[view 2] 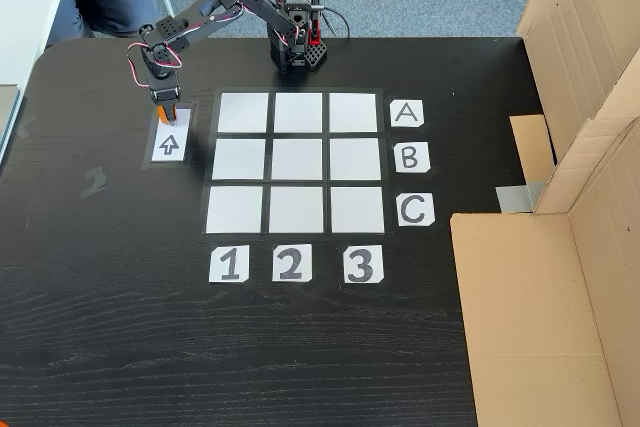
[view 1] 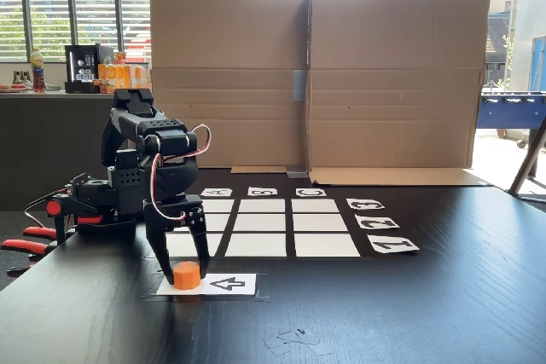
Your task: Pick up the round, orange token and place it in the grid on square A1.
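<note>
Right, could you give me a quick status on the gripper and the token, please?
Gripper down over the arrow card, fingers astride the token; closure not clear. Token on the card, not lifted. Square A1 bare, path across the grid unobstructed.

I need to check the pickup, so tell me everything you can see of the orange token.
The token is a small, bright orange, flat-topped cylinder that looks like plastic. It stands upright on one end of the white arrow card, outside the grid. The claw straddles it, a finger on each side; whether they press it is unclear.
</note>
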Available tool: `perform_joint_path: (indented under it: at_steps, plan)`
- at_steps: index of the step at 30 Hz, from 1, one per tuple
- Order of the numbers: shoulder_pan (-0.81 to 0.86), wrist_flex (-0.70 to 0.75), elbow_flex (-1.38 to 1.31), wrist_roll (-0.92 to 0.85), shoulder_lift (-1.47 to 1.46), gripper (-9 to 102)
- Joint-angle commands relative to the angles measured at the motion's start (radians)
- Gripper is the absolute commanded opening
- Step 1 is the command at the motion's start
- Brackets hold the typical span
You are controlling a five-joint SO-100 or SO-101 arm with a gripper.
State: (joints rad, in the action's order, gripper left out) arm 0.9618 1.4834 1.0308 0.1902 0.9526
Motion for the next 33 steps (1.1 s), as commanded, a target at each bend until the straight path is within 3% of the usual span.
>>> perform_joint_path:
  at_steps: [1,12,33]
  plan:
    - [0.011,0.038,-0.054,-0.005,0.124,4]
    - [0.058,0.061,0.124,-0.026,0.479,4]
    - [-0.066,0.044,0.911,-0.084,1.155,4]
